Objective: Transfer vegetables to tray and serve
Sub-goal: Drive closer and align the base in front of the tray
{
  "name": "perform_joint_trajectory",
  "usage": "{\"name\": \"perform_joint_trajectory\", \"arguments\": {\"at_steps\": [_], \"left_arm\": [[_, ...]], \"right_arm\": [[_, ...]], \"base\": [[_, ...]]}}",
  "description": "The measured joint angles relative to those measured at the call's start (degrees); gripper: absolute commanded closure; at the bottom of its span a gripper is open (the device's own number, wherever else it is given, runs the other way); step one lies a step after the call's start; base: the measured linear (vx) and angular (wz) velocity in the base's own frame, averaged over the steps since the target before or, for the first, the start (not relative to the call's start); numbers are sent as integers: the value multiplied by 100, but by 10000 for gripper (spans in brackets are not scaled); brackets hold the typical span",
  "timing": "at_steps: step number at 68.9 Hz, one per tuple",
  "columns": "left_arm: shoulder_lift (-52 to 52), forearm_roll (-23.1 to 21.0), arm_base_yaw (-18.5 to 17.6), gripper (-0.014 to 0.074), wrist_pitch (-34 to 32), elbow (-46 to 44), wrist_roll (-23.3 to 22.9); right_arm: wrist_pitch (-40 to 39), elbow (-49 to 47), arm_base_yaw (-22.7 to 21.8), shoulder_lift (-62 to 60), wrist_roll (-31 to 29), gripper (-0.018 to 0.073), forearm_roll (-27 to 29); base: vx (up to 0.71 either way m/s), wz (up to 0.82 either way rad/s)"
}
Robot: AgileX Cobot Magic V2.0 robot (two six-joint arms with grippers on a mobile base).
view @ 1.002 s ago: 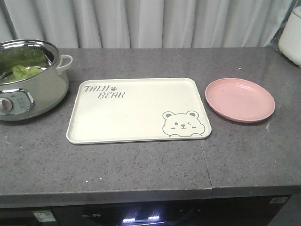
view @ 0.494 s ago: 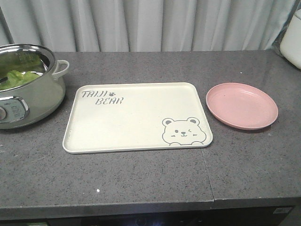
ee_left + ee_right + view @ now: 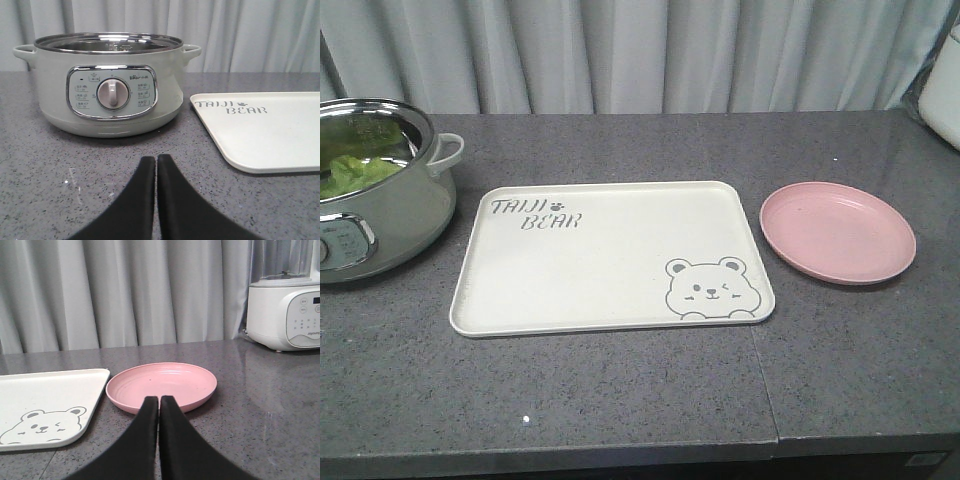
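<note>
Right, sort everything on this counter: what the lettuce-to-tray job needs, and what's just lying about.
For the job:
lettuce, lying in the electric pot
cream tray, nothing on it
left gripper and right gripper, both shut and holding nothing

Just lying about:
pink plate
white appliance at the far right

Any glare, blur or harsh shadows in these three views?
Front view: even light, sharp, soft shadow under the cream rectangular tray. Left wrist view: glare streaks on the pale green electric pot's steel rim; black jaws crowd foreground. Right wrist view: glossy grey counter faintly mirrors the white blender base.
</note>
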Motion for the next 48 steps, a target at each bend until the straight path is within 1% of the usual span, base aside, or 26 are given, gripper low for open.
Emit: {"name": "perform_joint_trajectory", "arguments": {"at_steps": [48], "left_arm": [[0, 0, 0, 602, 0, 0, 0]], "right_arm": [[0, 0, 0, 0, 0, 562, 0]], "base": [[0, 0]]}}
